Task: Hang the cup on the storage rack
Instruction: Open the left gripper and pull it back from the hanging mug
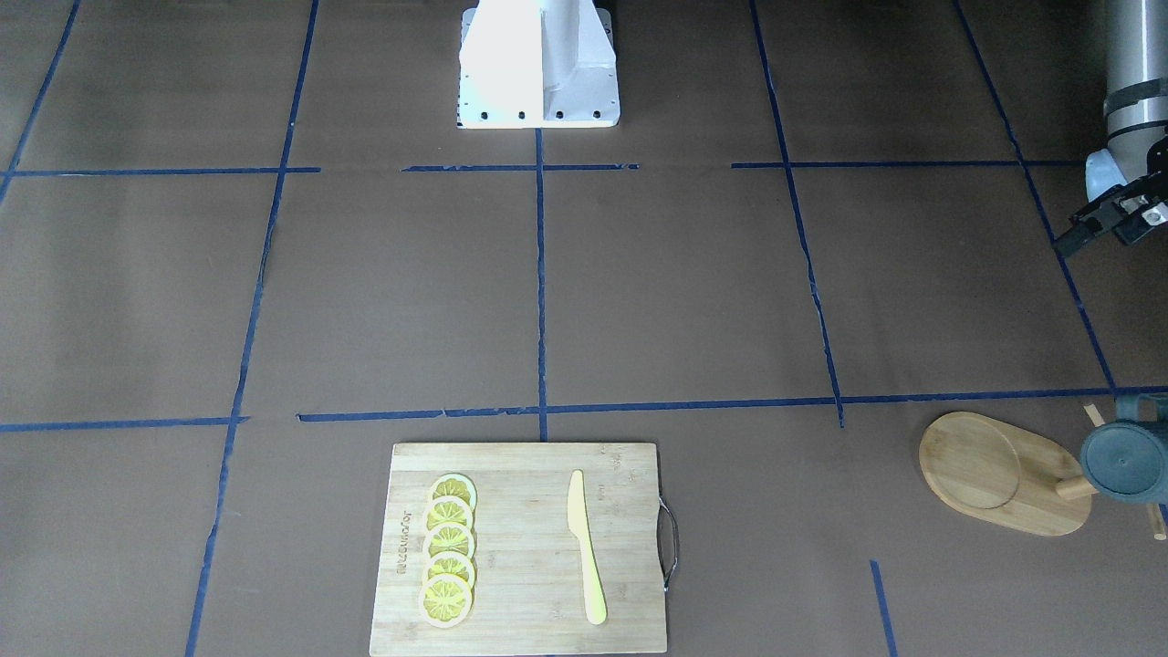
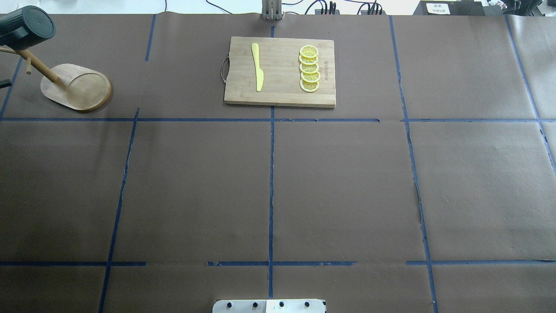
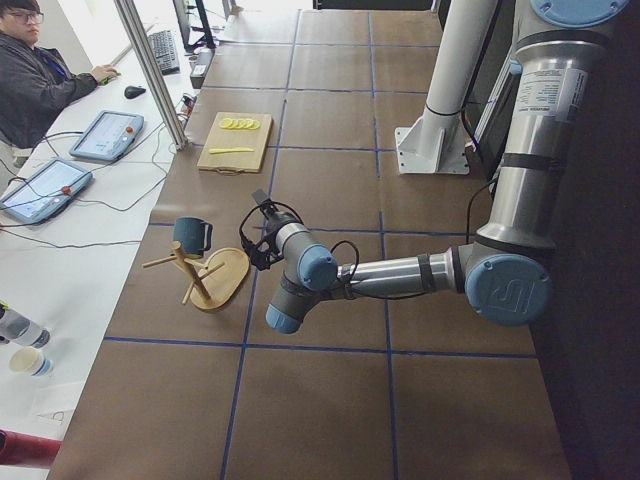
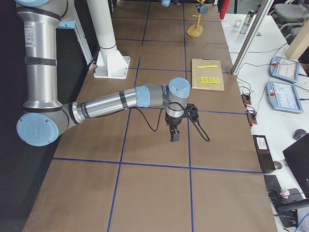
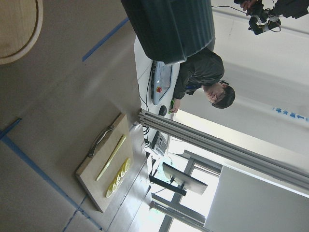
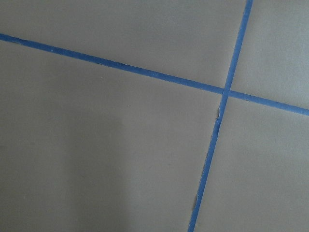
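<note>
Hanging ribbed teal cup tops oval-based bamboo storage rack.

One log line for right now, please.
stage: cup hung | cup: on rack peg | left gripper: open, empty, apart from cup | right gripper: state unclear, over table

Burnt-in brand stamp on cutting board, letters too small to read
</note>
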Action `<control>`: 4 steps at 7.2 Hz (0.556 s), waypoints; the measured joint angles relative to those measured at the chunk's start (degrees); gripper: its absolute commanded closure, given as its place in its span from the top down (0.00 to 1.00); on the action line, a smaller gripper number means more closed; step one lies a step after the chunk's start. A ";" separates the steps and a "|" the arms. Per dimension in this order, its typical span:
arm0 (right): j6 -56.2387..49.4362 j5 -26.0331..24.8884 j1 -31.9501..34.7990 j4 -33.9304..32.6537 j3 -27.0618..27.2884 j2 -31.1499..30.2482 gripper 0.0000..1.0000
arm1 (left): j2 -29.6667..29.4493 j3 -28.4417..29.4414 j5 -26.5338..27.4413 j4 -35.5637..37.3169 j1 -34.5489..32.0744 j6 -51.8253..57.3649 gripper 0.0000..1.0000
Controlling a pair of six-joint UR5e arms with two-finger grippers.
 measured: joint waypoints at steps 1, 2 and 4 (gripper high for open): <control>0.02 0.05 0.00 0.00 0.05 -0.06 1.00 | 0.10 -0.79 -8.27 5.67 -4.82 12.91 1.00; 0.05 0.08 0.00 0.00 0.08 -0.09 1.00 | 0.14 -1.37 -13.31 11.32 -8.19 26.64 1.00; 0.08 0.09 0.00 0.00 0.08 -0.16 1.00 | 0.25 -1.61 -15.83 19.56 -11.55 51.32 1.00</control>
